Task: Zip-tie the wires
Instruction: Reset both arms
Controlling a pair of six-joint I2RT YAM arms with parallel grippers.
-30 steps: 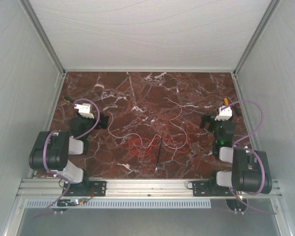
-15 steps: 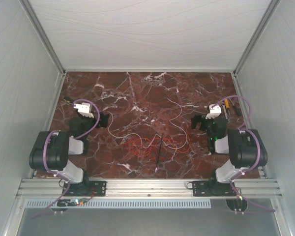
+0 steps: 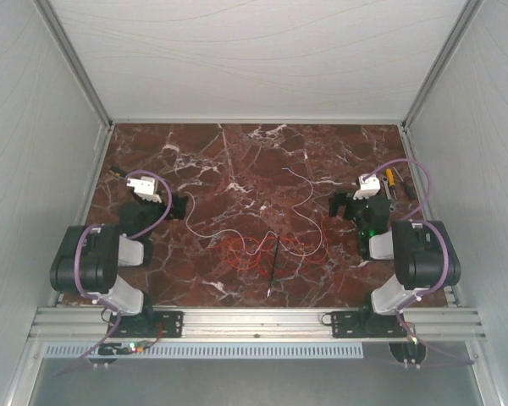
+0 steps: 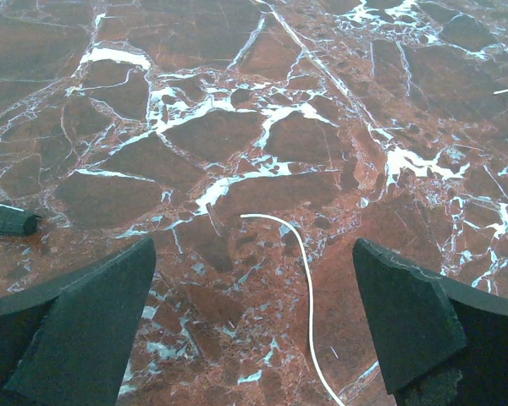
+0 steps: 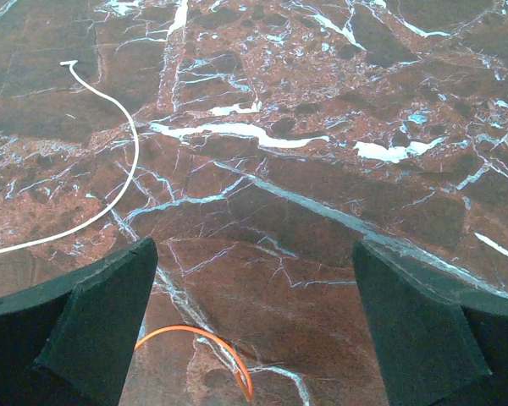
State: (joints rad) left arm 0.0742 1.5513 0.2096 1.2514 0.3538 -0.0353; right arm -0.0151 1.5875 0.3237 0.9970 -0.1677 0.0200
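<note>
both arms sit low at opposite sides of the marble table (image 3: pixel 237 152), and neither has hold of anything. the left gripper (image 4: pixel 252 283) is spread wide, its dark fingers (image 4: pixel 85 326) framing bare stone; only the loose end of a white strand curls on the table just ahead of it. the right gripper (image 5: pixel 252 283) is spread equally wide and is just as empty, tipped down at the stone, with a white strand curving off to one side and an orange loop showing close by one finger

the wires (image 3: pixel 252 247) lie in the near middle of the table, a tangle of red and orange loops with white strands trailing left toward the left gripper and right toward the right one. the zip tie (image 3: pixel 272 264) lies flat at the right part of that tangle, running near to far; from above i cannot tell whether it crosses over or under the loops. a yellow-handled screwdriver (image 3: pixel 390 179) rests at the far right edge, beside the right arm

the wide jaws and low, tilted wrists look like readiness to pinch something hair-thin off a hard surface. the job seems to be at its very start, with the strands ungathered and the tie unthreaded. the strands probably need bunching before the tie can go around them, and flat, springy things on smooth stone could easily slip out of a pinch
</note>
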